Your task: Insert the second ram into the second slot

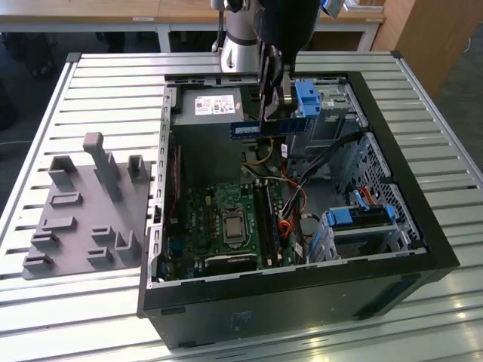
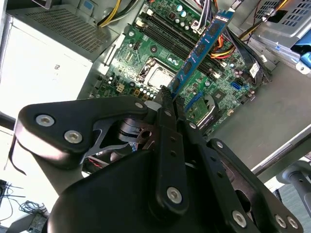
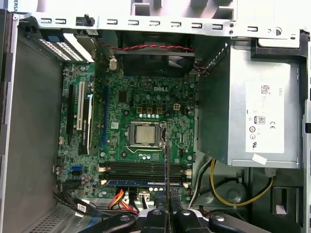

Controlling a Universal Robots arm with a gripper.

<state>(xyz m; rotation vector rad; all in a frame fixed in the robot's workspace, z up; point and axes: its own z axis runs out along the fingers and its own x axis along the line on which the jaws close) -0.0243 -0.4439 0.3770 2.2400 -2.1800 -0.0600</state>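
Observation:
My gripper (image 1: 266, 111) is shut on the second ram (image 1: 272, 126), a long blue stick with a white label. It hangs level above the open computer case, over the rear part of the motherboard. In the second wrist view the fingers (image 2: 167, 104) pinch the middle of the ram (image 2: 199, 51), which reaches out over the board. In the first wrist view the ram (image 3: 166, 160) shows edge-on, crossing above the row of memory slots (image 3: 141, 170). A blue strip (image 3: 143, 183) lies in one slot of that row. I cannot tell which one is the second slot.
The CPU socket (image 1: 232, 224) lies beside the slots. A silver power supply (image 1: 219, 105), blue drive-bay latches (image 1: 306, 94) and loose cables (image 1: 290, 204) crowd the case around the gripper. A grey fixture plate (image 1: 83, 211) stands on the slatted table at the exterior view's left.

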